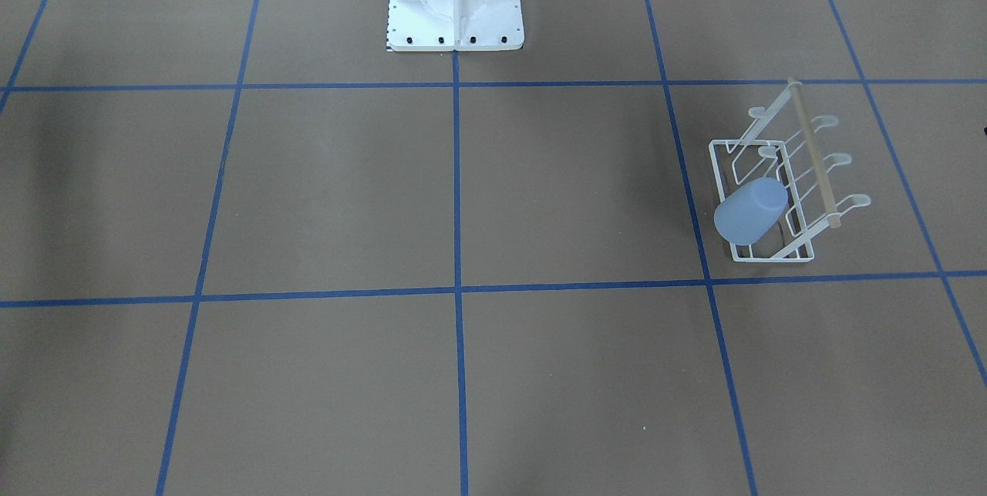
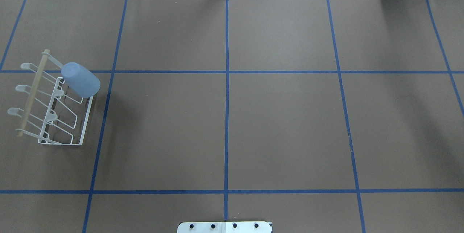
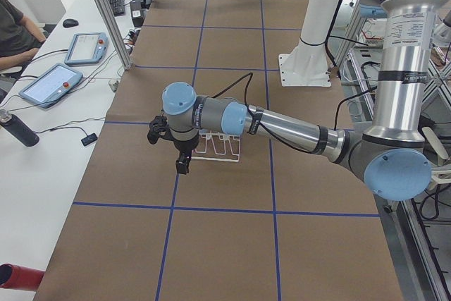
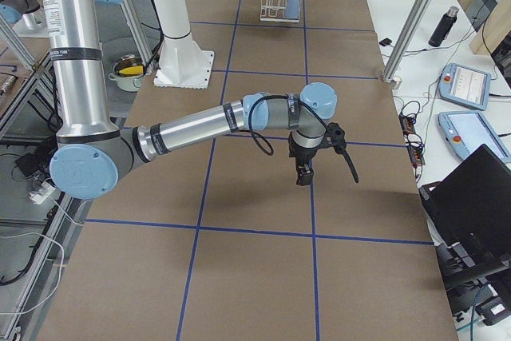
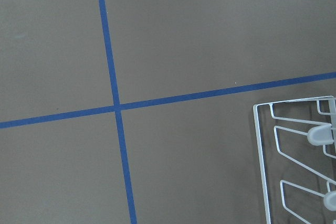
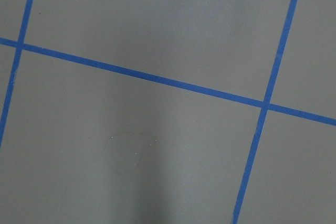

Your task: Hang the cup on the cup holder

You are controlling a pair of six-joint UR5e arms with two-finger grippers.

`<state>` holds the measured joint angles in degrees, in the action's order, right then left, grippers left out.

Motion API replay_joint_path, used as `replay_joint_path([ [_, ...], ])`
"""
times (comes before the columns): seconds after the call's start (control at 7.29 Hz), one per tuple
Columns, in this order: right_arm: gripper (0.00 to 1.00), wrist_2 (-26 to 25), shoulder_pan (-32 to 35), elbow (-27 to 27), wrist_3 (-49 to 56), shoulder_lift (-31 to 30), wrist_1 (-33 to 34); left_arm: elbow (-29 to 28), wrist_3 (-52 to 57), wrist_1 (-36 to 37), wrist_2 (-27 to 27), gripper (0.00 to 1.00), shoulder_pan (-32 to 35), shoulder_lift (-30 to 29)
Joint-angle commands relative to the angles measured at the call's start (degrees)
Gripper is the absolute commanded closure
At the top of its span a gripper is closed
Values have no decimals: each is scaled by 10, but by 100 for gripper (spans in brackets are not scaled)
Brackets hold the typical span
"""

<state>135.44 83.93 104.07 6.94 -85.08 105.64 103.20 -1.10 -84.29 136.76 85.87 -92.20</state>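
Note:
The pale-blue cup sits tilted, mouth down, over a prong at one end of the white wire cup holder. In the overhead view the cup is at the far end of the holder, at the table's left. The left wrist view shows only a corner of the holder. The left gripper hangs just in front of the holder in the exterior left view, where the cup is hidden. The right gripper hangs over bare table, far from the cup. I cannot tell whether either gripper is open or shut.
The white pedestal base stands at the robot's side of the table. Blue tape lines grid the brown table. A side bench holds tablets, a dark bottle and cables. A person sits at the bench.

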Motion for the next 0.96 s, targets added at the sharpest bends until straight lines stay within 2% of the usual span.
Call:
replay_joint_path([
  [0.0, 0, 0, 0, 1, 0, 0, 0, 1, -1, 0, 2, 1, -1, 0],
  [0.55, 0, -1, 0, 1, 0, 3, -1, 1, -1, -1, 2, 1, -1, 0],
  [0.82, 0, -4, 0, -7, 0, 0, -28, 2, -1, -1, 1, 1, -1, 0],
])
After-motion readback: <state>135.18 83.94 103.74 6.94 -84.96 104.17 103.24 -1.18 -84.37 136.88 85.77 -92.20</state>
